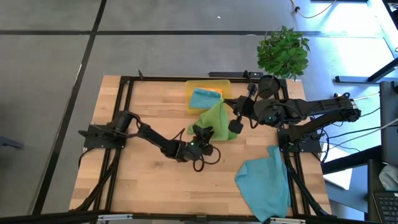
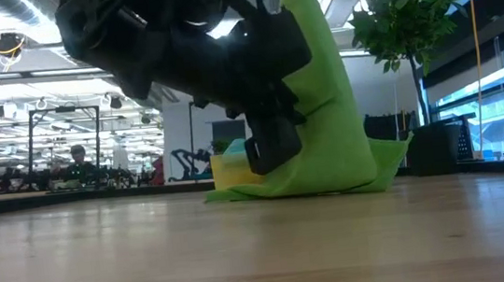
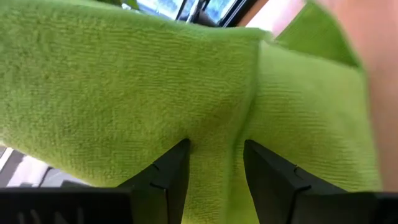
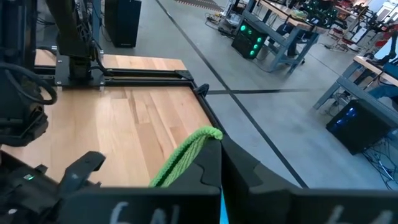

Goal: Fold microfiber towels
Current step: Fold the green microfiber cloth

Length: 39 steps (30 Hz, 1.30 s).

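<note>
1. Green towel [image 1: 216, 118]: fuzzy looped microfiber, lifted off the wooden table [image 1: 143, 112] into a tent shape, lower edge bunched on the wood just in front of the yellow tray [image 1: 208, 83].
2. Left gripper [image 1: 203, 132]: fingers part open at a fold of the green towel, seen close in the left wrist view with cloth between both dark fingers [image 3: 171, 177].
3. Right gripper [image 1: 235, 126]: pinched shut on the towel's raised edge; a rolled green hem shows at its fingers in the right wrist view.
4. Towels counted in view: three. One green, one teal towel [image 1: 205, 98] lying in the translucent tray, one teal towel [image 1: 266, 180] crumpled flat at the table's near right corner.
5. Readable writing: none.
</note>
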Tool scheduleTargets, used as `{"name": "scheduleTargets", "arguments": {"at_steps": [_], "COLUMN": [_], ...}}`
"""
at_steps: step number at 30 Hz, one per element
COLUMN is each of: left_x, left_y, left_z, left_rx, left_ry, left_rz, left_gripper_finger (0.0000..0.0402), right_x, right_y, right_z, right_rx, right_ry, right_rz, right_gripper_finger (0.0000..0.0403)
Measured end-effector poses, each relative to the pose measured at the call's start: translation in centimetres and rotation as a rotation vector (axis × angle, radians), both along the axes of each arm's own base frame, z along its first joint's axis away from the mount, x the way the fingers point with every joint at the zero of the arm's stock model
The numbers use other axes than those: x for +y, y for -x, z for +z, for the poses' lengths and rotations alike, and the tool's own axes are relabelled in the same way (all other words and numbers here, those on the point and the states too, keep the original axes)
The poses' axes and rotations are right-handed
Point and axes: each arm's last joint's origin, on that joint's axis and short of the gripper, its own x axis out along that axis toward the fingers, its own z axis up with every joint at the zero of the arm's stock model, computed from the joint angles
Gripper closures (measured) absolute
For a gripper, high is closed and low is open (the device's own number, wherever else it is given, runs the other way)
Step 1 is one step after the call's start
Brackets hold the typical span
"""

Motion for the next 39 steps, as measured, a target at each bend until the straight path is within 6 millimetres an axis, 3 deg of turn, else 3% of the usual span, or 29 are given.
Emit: {"name": "scheduleTargets", "arguments": {"at_steps": [16,24,33,39], "left_x": [-0.2,-2.0,-1.7,-2.3], "left_y": [0.0,1.9,5.7,5.2], "left_z": [2.9,2.1,1.6,0.9], "left_rx": [-0.133,-0.135,-0.355,-0.447], "left_ry": [-0.091,-0.073,0.176,0.462], "left_rz": [0.086,0.078,-0.077,-0.277], "left_gripper_finger": [0.0263,0.0263,0.0263,0.0263], "right_x": [0.0,-0.1,-0.1,-0.3], "right_y": [0.1,0.4,0.3,0.2], "right_z": [-0.3,-0.8,-0.6,-0.5], "right_rx": [0.023,0.058,0.046,0.033], "right_ry": [-0.010,-0.036,-0.038,-0.041], "right_rz": [-0.006,-0.022,-0.022,-0.030], "right_gripper_finger": [0.0403,0.0403,0.0403,0.0403]}}
